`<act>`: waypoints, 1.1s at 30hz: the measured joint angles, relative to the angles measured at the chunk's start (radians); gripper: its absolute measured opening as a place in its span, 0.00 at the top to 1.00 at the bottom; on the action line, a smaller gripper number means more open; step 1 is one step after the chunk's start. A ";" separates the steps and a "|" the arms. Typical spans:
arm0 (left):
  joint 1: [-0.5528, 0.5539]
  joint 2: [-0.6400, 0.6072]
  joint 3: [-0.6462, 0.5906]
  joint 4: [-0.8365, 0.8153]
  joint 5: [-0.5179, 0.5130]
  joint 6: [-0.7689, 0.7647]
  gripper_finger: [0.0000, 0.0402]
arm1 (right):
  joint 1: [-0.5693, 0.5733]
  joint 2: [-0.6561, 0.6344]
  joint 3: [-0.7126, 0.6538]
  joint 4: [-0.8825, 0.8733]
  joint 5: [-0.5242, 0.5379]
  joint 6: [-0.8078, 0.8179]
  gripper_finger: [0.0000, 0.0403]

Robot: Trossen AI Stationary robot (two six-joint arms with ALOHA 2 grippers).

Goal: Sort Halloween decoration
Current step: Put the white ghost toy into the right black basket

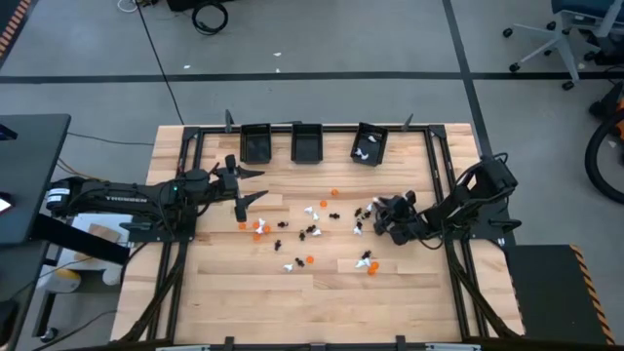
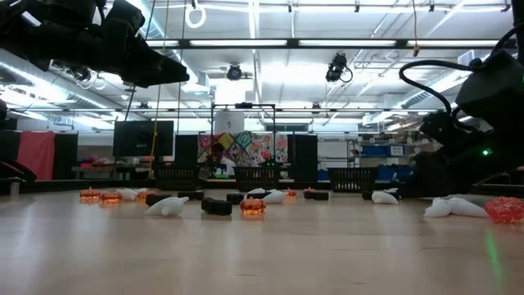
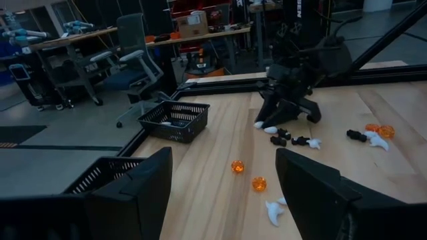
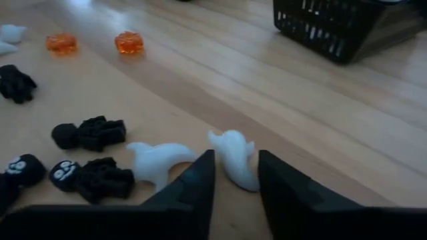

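Note:
The Halloween decoration is tiny orange pumpkins, black skeleton figures and white ghosts scattered over the middle of the wooden table (image 1: 312, 229). My right gripper (image 1: 373, 216) is down at the table on the scatter's right side, closing on a white ghost (image 4: 235, 159). A second white ghost (image 4: 157, 160) and black figures (image 4: 90, 132) lie beside it on the wood. My left gripper (image 1: 255, 188) hovers open above the scatter's left side. Beyond its fingers (image 3: 133, 193), two orange pumpkins (image 3: 237, 167) lie on the wood. My right gripper has the white ghost's near end (image 4: 241, 175) between its two fingertips (image 4: 203, 175). The fingers come low and slanting from the table's right side. The ghost lies flat on the table, its front part sticking out ahead of the fingertips.
Three small black bins stand along the far edge (image 1: 255, 143) (image 1: 308, 143) (image 1: 370, 144); the right one holds white pieces. A black frame rail (image 1: 439, 175) borders the table. Bare wood lies toward the near edge (image 1: 312, 302).

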 joint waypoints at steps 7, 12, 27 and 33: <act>0.000 0.000 0.000 0.000 0.000 0.000 0.37 | -0.001 0.003 -0.004 0.057 -0.021 -0.081 0.84; 0.000 0.000 0.000 0.000 0.000 0.000 0.37 | -0.002 0.003 -0.004 0.073 -0.022 -0.101 0.88; 0.000 0.000 0.000 0.000 0.000 0.000 0.37 | -0.039 0.004 -0.004 0.189 -0.092 -0.233 0.88; 0.000 0.000 0.000 0.000 0.000 0.000 0.37 | -0.058 0.004 0.041 0.183 -0.111 -0.329 0.88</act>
